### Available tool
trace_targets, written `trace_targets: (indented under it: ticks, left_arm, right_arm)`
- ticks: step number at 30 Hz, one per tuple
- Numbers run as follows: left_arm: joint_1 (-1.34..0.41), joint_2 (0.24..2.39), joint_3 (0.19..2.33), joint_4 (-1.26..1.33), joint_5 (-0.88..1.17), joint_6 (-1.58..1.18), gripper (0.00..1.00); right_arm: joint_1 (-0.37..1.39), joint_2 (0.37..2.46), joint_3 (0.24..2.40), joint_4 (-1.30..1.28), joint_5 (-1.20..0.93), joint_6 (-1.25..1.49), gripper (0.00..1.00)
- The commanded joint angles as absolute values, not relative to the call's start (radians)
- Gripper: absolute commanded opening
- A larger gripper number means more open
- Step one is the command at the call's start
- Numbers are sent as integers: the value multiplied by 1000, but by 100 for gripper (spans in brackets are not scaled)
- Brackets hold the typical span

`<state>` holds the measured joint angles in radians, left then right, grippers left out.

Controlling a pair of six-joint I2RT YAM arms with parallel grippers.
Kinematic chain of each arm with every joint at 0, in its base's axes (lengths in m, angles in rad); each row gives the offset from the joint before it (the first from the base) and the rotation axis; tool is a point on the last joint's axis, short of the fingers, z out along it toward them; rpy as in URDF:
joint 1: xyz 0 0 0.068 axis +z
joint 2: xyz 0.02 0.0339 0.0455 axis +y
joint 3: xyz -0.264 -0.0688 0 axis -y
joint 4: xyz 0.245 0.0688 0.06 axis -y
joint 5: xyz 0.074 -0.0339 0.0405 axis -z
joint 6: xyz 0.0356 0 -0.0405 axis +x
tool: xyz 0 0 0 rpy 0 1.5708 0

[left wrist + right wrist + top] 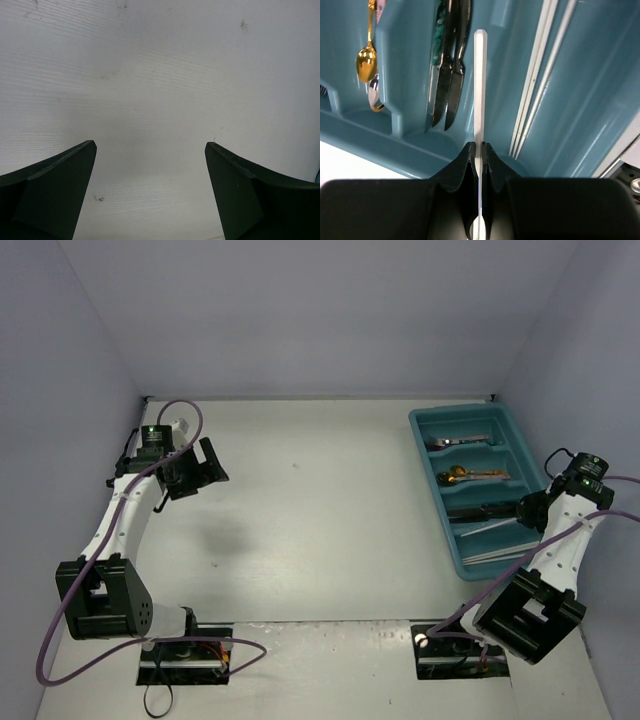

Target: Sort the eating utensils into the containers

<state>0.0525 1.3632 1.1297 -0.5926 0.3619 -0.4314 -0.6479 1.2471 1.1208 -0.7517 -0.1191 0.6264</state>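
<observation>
A thin white stick is pinched between the closed jaws of the right gripper and held over the teal tray at the right side of the table. Beneath it, dark knives are seen in one compartment. More white sticks are laid in the next, and gold spoons in the compartment beyond the knives. The left gripper is held over the white tabletop, well apart from the tray, its jaws spread wide with nothing between them.
</observation>
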Motion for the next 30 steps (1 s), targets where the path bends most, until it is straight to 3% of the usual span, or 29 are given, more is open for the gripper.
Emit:
trace_targets:
  ticks: [1,21,23,27,30]
  left_arm:
    - [51,1336,1178,-551,415,-417,90]
    - [49,1312,1147,-550,449,-391,90]
    - [50,1308,1146,-549,446,-389,90]
    - [51,1308,1153,-560,439,-379,90]
    - [51,1305,1159,-566,433,-371,90]
  right_arm:
    - [-706,1211,1113,-782,-66,616,0]
    - [-767,1186,1004,-711,29,537,0]
    - [-767,1189,1004,-704,19,533,6]
    - [-768,1200,1016,-683,-19,527,31]
    - [-769,1230,1035,-672,-30,525,37]
